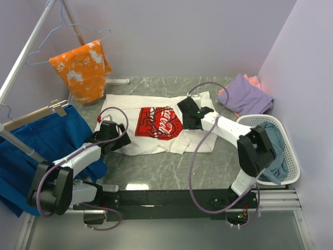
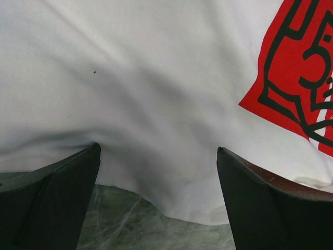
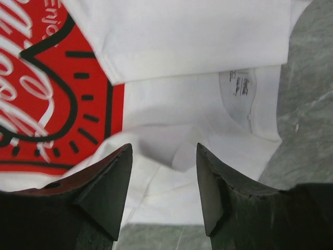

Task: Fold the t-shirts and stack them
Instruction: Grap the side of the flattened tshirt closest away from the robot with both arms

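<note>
Both sit jaws apart, gripping nothing: left gripper (image 2: 157, 147) over the white t-shirt (image 1: 151, 146) edge, right gripper (image 3: 164, 146) near its neck label (image 3: 240, 86).

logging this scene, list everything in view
white t-shirt: 1, white with red print, table centre
purple t-shirt: 1, purple, far right
salmon-pink t-shirt: 1, pink, partly hidden by purple one
grey-blue t-shirt: 1, grey-blue, in basket
basket: 1, white, right edge
orange garment: 1, orange-white, hanger far left
blue cloth: 1, bright blue, hanger left
table: 1, grey marble
left gripper: 1, black, open, shirt's left edge
right gripper: 1, black, open, near shirt's collar
</note>
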